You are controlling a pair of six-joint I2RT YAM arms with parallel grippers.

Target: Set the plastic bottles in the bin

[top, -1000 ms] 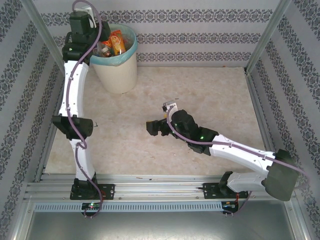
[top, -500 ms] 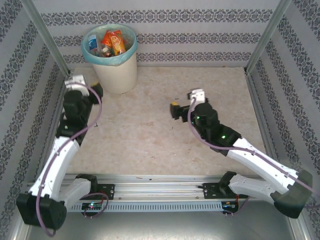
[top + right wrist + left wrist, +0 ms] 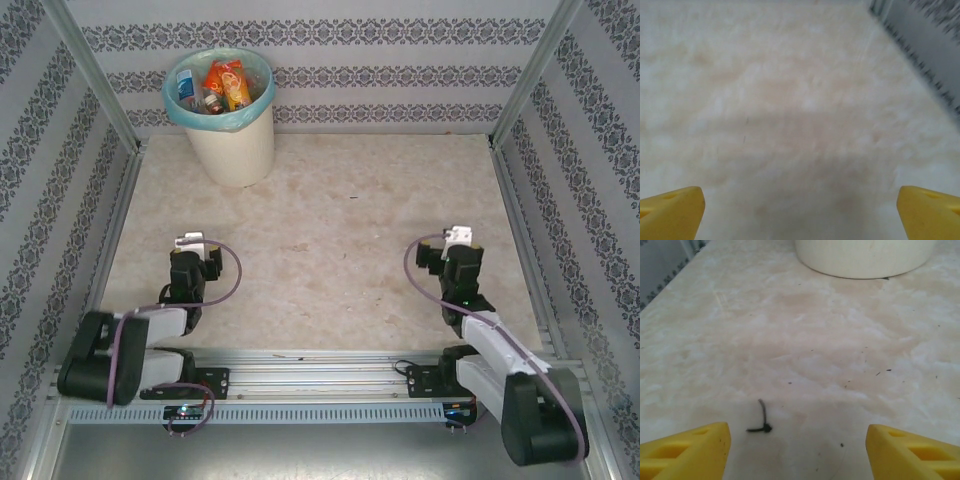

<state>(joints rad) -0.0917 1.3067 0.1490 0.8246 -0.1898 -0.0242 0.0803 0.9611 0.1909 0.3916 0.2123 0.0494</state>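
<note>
1. Cream-white plastic is forming the round bin (image 3: 235,150), which is standing at the far left of the table (image 3: 340,230), close to the patterned back wall (image 3: 400,70). A light turquoise bag liner (image 3: 168,98) is folding over its rim.
2. The plastic bottles (image 3: 228,85) are lying inside the bin, crowding together at its mouth. Orange snack wrappers are showing most clearly, with a blue-labelled bottle by the left rim. Their number cannot be told from above.
3. The left arm (image 3: 160,322) is lying folded low at the near left of the table. Its left hand (image 3: 797,452) is pointing toward the bin and sitting well apart from it.
4. The left hand is hanging released: its yellow fingers (image 3: 687,452) are standing wide apart at the bottom corners of the left wrist view, with bare marbled table showing between them.
5. A small dark bent scrap (image 3: 762,421) is lying on the table just ahead of the left-side finger, and the bin's pale base is crossing the top of that view.
6. The right arm (image 3: 490,345) is lying folded low at the near right of the table. Its right hand (image 3: 800,215) is pointing out over the table, with the patterned side wall (image 3: 935,45) running along its right.
7. The right hand is hanging released as well: its yellow fingers (image 3: 670,212) are sitting wide apart at the bottom corners of the right wrist view, which is looking blurred, and pale table is showing between them.
</note>
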